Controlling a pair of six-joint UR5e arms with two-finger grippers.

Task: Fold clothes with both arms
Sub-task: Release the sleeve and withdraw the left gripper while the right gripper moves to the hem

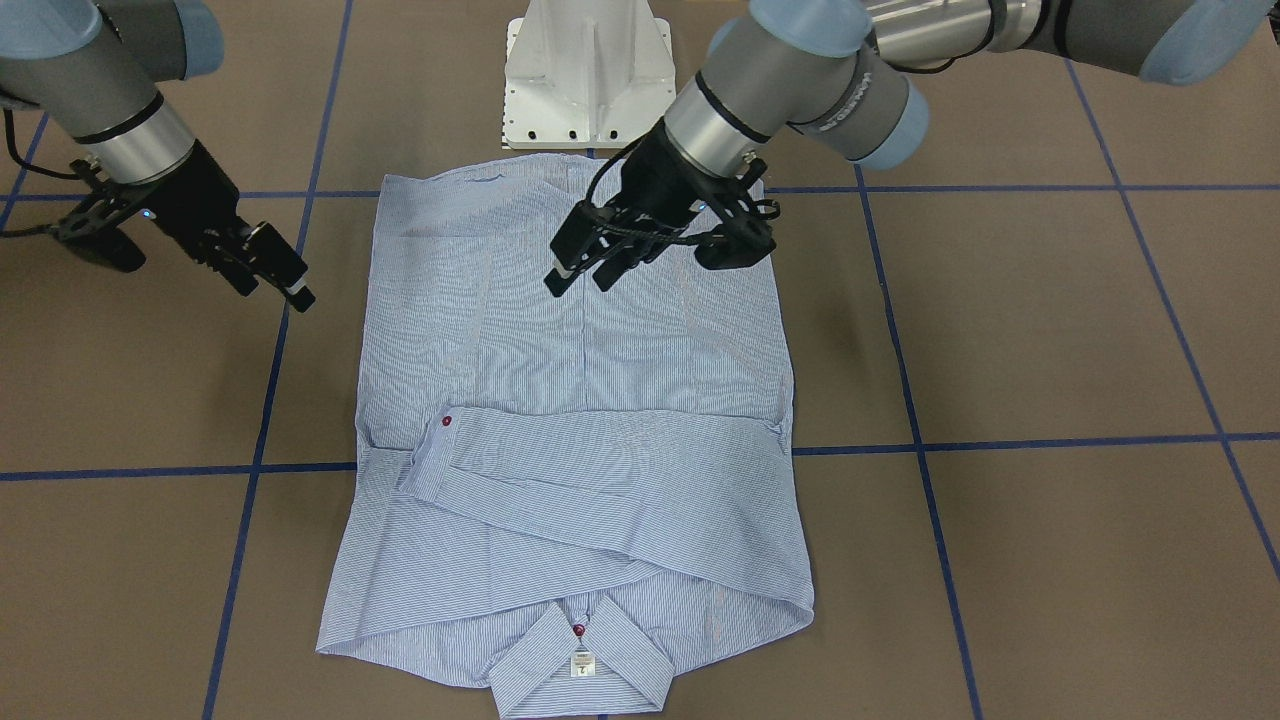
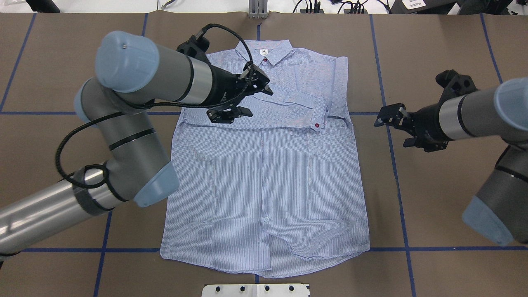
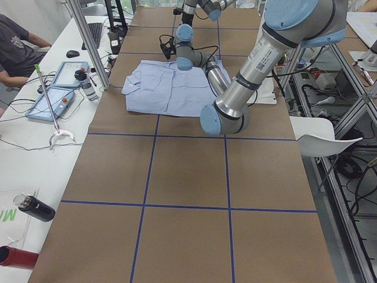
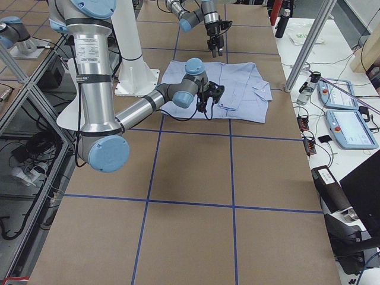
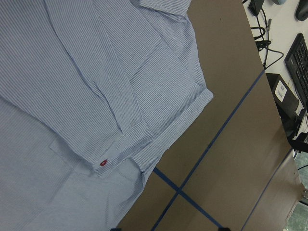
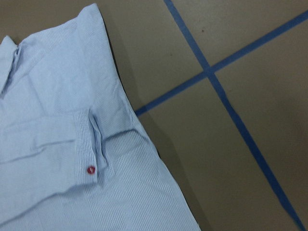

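Observation:
The striped shirt point(image 2: 268, 177) lies flat on the brown table, front up, collar point(image 2: 264, 47) at the far side. Its sleeves are folded across the chest, and one cuff with a red button point(image 2: 317, 124) lies near the shirt's right edge. My left gripper point(image 2: 260, 101) hovers over the folded sleeves near the collar, open and empty; it also shows in the front-facing view point(image 1: 580, 282). My right gripper point(image 2: 392, 132) is open and empty over bare table just right of the shirt, beside the cuff point(image 6: 89, 169). The shirt fills the left part of the left wrist view point(image 5: 72, 96).
The white pedestal base point(image 1: 588, 80) stands at the near edge by the shirt's hem. Blue tape lines point(image 2: 396, 165) grid the table. A side bench with tablets point(image 3: 59, 100) and a seated person point(image 3: 15, 47) runs along the far side.

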